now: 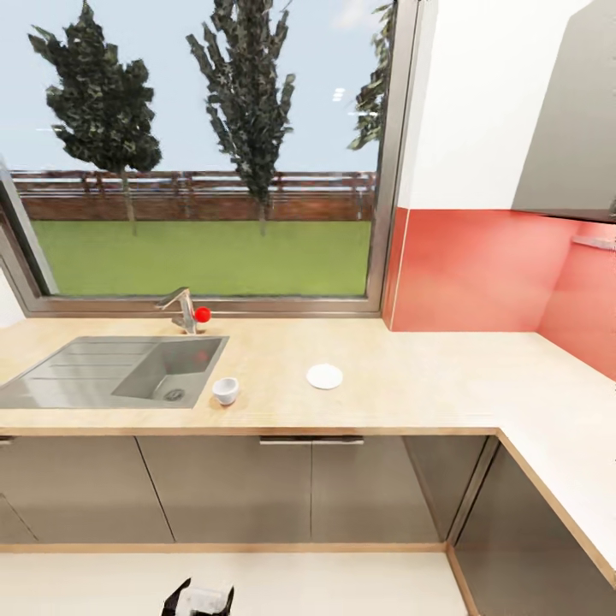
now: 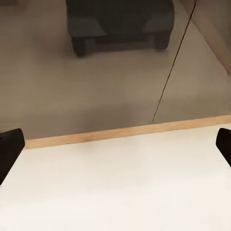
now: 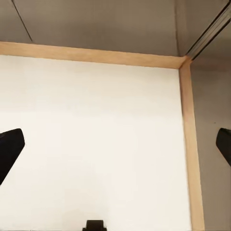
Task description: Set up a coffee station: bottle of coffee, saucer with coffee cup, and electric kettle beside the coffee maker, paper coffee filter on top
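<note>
The kitchen countertop (image 1: 411,385), light wood grain over grey cabinet fronts, runs across the head view. On it stands the small white coffee cup (image 1: 225,390), just right of the sink. The flat round white saucer (image 1: 324,376) lies about a hand's width further right, apart from the cup. My left gripper (image 2: 115,149) is open, its dark fingertips (image 2: 9,147) over the pale floor in front of the cabinets. My right gripper (image 3: 115,149) is also open with nothing between its fingers, high over the floor near a cabinet corner. Coffee maker, bottle of coffee, kitchen shelf, paper coffee filter and electric kettle are out of view.
A grey sink (image 1: 120,370) with a tap (image 1: 182,308) and a red knob sits at the left under a large window. The counter turns toward me at the right (image 1: 565,453), below a red backsplash and a grey wall cabinet (image 1: 569,128). Pale floor lies before the cabinets.
</note>
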You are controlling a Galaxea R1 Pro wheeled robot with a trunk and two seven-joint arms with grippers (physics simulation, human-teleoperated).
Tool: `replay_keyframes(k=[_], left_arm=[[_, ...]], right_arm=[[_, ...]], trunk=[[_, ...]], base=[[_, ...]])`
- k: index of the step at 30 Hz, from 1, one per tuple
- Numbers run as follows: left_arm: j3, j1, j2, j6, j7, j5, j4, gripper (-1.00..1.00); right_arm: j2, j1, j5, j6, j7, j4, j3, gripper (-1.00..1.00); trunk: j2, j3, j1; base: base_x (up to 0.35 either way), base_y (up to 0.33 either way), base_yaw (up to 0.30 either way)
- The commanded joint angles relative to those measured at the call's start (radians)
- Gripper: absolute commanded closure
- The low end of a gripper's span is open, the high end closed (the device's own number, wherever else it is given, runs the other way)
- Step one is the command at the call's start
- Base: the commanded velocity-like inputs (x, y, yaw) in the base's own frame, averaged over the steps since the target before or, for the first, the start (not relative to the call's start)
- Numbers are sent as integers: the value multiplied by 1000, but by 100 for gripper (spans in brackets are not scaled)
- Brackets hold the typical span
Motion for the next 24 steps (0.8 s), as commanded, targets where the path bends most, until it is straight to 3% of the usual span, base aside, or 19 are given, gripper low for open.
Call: replay_keyframes(k=[1, 4, 9, 14, 21, 24], left_arm=[[7, -1, 3, -4, -3, 9, -21, -100], [30, 0, 5, -6, -5, 9, -78, -100], [62, 4, 13, -6, -16, 10, -248, -100], [68, 4, 10, -4, -11, 9, -428, -100], [66, 4, 2, -2, -5, 9, -654, -100], [65, -1, 1, 6, -5, 10, -731, -100]], right_arm=[[12, -1, 10, -16, -5, -2, -1, -100], [40, -1, 11, -57, -6, -15, -1, -100], [88, -1, 11, -154, -8, -96, 0, -100], [115, -1, 10, -177, -9, -224, 0, -100], [126, -1, 6, -184, -11, -396, 0, -100], [158, -1, 6, -185, -10, -475, 0, -100]], trunk=[[-2, -2, 0], [-2, -2, 0], [-2, -2, 0], [-2, -2, 0], [-2, -2, 0], [-2, -2, 0]], base=[[-96, 0, 0], [-55, 0, 0], [-13, 0, 0], [-2, 0, 0], [0, 0, 0], [0, 0, 0]])
